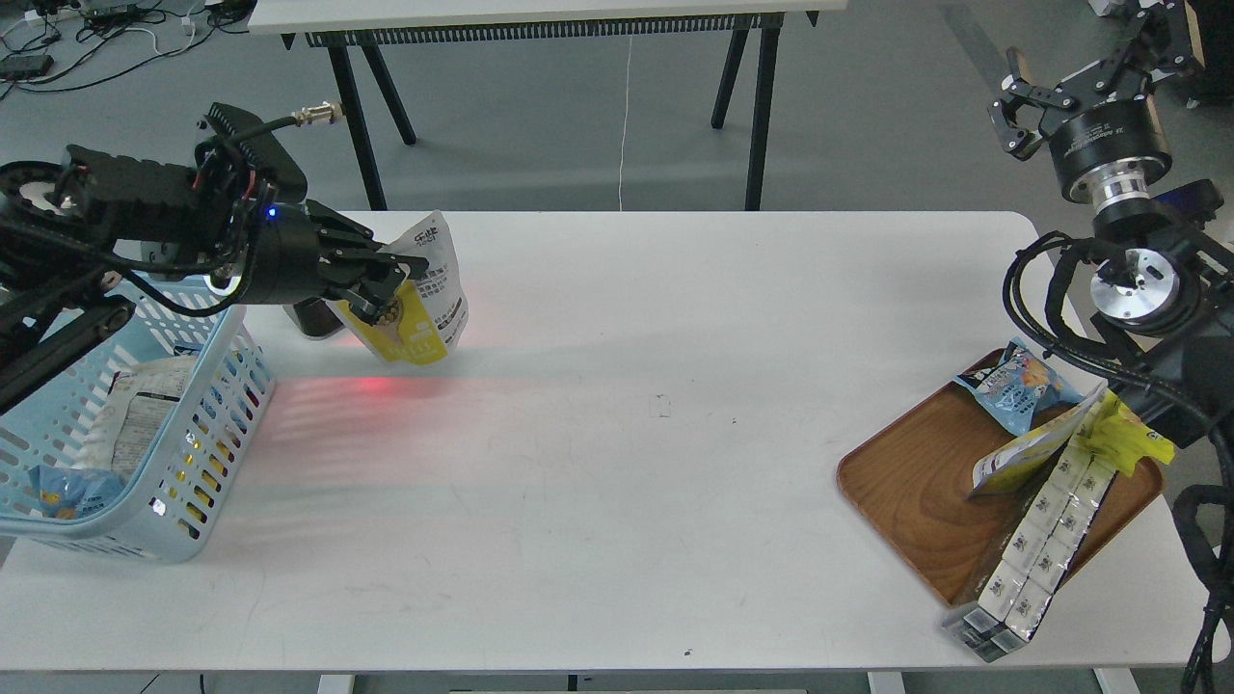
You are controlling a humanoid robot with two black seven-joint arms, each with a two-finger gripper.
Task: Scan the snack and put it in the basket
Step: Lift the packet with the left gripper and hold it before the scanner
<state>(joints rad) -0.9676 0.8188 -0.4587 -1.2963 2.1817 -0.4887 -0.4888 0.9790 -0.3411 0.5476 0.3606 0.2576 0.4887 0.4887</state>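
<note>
- Two grippers are in view: our left gripper (386,284) reaches in from the left, low over the white table (617,453), and our right gripper (1024,108) is raised at the upper right, well apart from everything on the table.
- Our left gripper's fingers are clamped on the snack (424,299), a white-grey pouch with a yellow lower panel, holding it tilted with its top edge pointing up and to the right.
- We see the snack lifted above the table surface, just right of the basket's far corner and not inside it.
- A red glow (376,387) lies on the table right under the snack, with fainter pink streaks spreading toward the basket.
- A dark object sits behind the snack, mostly hidden by our left gripper; we cannot tell what it is.
- Our basket (207,453), light blue with slotted sides, stands at the table's left edge and already holds a pale packet (140,410) and a blue bag (72,487).
- Our right gripper's fingers stand apart with nothing between them.
- On the right, a brown wooden tray (916,492) carries a blue crinkly bag (1017,386), a yellow packet (1123,439) and a long white strip of small sachets (1036,540) that overhangs the tray's near edge.
</note>
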